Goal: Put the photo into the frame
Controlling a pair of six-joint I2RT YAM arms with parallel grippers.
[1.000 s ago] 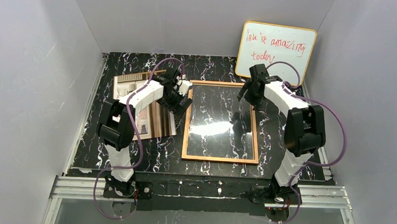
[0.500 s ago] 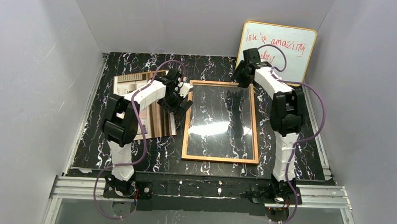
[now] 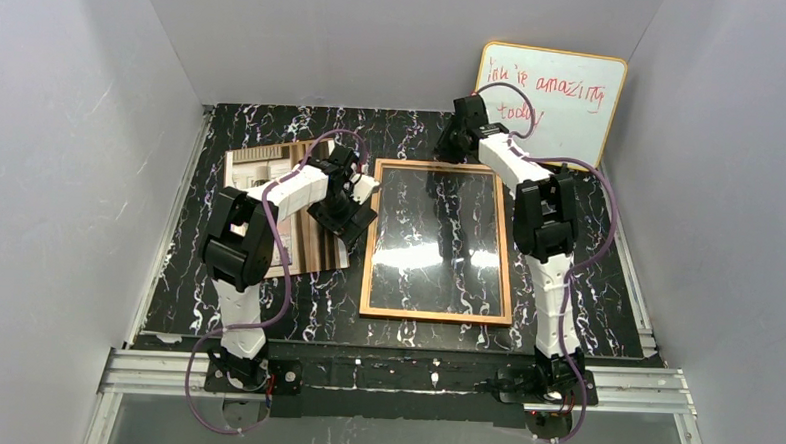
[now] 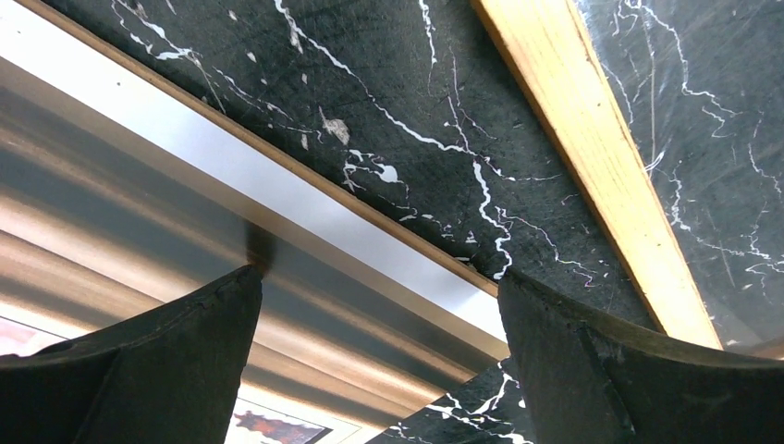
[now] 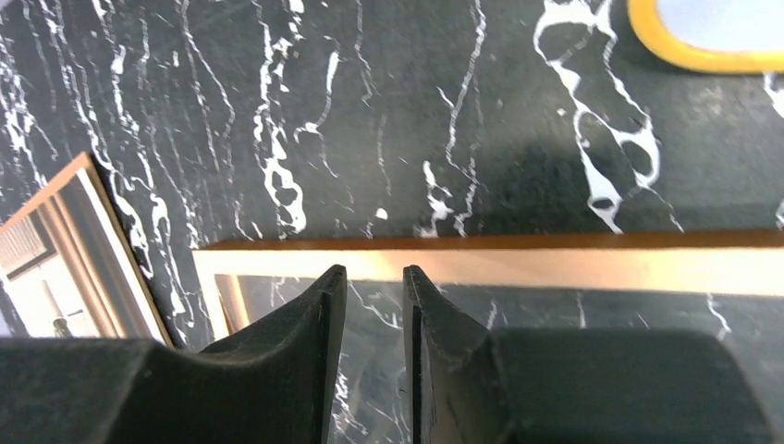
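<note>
The frame [image 3: 435, 315], thin orange-brown wood around glass, lies flat at the table's middle. To its left lies the photo [image 3: 313, 244], a glossy beige-brown print partly hidden by my left arm. My left gripper [image 3: 354, 215] hangs open over the photo's right edge. In the left wrist view one finger [image 4: 166, 370] is over the photo [image 4: 185, 185] and the other near the frame's left rail [image 4: 592, 157]. My right gripper [image 3: 450, 144] hovers at the frame's far rail [image 5: 555, 268]. Its jaws [image 5: 374, 273] stand a narrow gap apart with nothing between them.
A yellow-edged whiteboard [image 3: 549, 104] with red handwriting leans against the back wall at the right; its corner [image 5: 703, 55] shows in the right wrist view. Grey walls enclose the black marble table [image 3: 566, 290] on three sides.
My right arm has swung left from the frame's right rail to its far edge while its jaws narrowed. The left gripper has shifted slightly toward me, still open.
</note>
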